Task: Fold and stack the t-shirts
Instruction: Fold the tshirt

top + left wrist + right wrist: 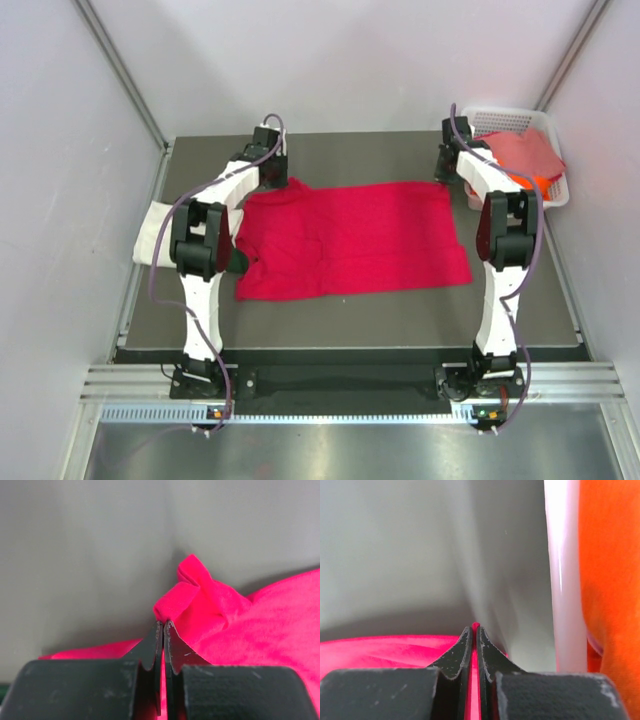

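A crimson-red t-shirt (350, 240) lies spread flat in the middle of the dark table. My left gripper (278, 180) is shut on its far left corner; the left wrist view shows red cloth (200, 605) bunched at the gripper's (163, 624) tips. My right gripper (447, 178) is shut on the far right corner, with a sliver of red cloth (475, 626) pinched between its tips. A cream-white t-shirt (155, 232) lies folded at the table's left edge, partly behind the left arm. Orange (535, 183) and dusty pink (525, 152) shirts lie in the basket.
The white lattice basket (500, 118) stands at the back right corner, close to my right gripper; its white rim (564, 580) and the orange shirt (612, 580) fill the right of the right wrist view. Grey walls enclose the table.
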{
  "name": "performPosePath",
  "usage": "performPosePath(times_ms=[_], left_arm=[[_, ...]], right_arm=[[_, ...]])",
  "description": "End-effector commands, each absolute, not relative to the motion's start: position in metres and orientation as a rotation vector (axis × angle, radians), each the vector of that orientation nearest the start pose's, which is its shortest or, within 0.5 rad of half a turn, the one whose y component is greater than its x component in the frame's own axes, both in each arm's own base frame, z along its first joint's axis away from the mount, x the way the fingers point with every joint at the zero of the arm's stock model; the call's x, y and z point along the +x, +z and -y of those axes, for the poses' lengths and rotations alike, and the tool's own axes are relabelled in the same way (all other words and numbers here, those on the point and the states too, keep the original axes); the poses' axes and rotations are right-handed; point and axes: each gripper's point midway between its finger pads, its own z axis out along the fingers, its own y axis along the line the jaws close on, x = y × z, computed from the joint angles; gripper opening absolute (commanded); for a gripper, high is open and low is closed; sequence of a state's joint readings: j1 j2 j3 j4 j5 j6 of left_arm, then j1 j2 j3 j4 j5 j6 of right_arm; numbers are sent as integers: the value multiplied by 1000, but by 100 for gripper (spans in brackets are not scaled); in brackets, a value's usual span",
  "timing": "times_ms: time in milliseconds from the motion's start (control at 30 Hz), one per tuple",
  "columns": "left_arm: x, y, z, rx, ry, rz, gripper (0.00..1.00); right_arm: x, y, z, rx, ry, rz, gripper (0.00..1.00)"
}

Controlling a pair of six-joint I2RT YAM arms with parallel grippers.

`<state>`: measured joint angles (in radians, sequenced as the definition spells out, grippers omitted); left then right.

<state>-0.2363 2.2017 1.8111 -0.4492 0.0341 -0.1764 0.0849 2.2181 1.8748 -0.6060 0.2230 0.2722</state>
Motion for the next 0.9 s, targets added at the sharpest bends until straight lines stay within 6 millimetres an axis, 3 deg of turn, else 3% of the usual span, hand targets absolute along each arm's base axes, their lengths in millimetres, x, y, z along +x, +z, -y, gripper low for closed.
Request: performPosePath(times_ms=[0,267,500,867], left_arm=[[541,129,152,121,-184,-2297,0],[512,140,152,122,-42,-2289,0],[487,162,151,106,-4,-2251,0],[452,172,154,105,15,-2235,0]], right_arm=[[543,117,-22,322,-104,-2376,0],[529,132,-21,335,-87,-2351,0],[515,134,-15,361,-94,-2351,0],[491,142,-4,399,-104,-2324,0]])
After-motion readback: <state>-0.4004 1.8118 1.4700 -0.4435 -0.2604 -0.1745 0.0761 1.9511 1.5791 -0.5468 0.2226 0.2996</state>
